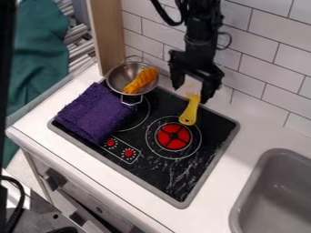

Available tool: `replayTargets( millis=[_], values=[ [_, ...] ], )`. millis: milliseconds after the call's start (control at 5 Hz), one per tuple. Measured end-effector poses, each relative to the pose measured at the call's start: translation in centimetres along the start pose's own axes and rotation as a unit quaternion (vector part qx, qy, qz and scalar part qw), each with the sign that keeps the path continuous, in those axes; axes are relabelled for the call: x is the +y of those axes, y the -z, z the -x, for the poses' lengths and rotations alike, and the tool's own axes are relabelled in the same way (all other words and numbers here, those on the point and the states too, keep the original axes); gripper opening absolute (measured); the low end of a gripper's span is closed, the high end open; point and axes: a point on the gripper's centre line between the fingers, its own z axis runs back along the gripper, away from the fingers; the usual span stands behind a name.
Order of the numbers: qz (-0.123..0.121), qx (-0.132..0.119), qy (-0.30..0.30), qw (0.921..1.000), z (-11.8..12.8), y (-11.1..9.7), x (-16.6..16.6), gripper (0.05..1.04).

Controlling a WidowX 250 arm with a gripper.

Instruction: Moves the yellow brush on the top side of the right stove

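Observation:
The black gripper [193, 91] hangs over the back edge of the stove, its two fingers spread wide apart. Between and just below them is the pale head of the yellow brush [189, 113]; whether either finger touches it I cannot tell. The brush's handle points toward the front, its rounded end at the upper rim of the right burner's ring. That right burner [173, 136] of the stove [155, 170] has a red centre with a dark cross.
A metal pot [115, 78] holding an orange item [143, 79] stands at the stove's back left. A folded purple cloth [94, 111] covers the left side. Two red knobs [128, 153] are at the front. A grey sink [273, 191] is at right, and a tiled wall [267, 63] rises behind.

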Motion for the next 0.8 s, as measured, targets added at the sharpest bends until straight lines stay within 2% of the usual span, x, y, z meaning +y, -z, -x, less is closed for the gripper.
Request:
replayTargets(
  millis=[400,800],
  values=[
    [-0.002,-0.017,-0.034,0.9993,0.7,-2.0,-0.6,1.003],
    [0.004,-0.007,-0.045,0.9990,1.6,-1.7,-0.8,1.003]
  ],
)
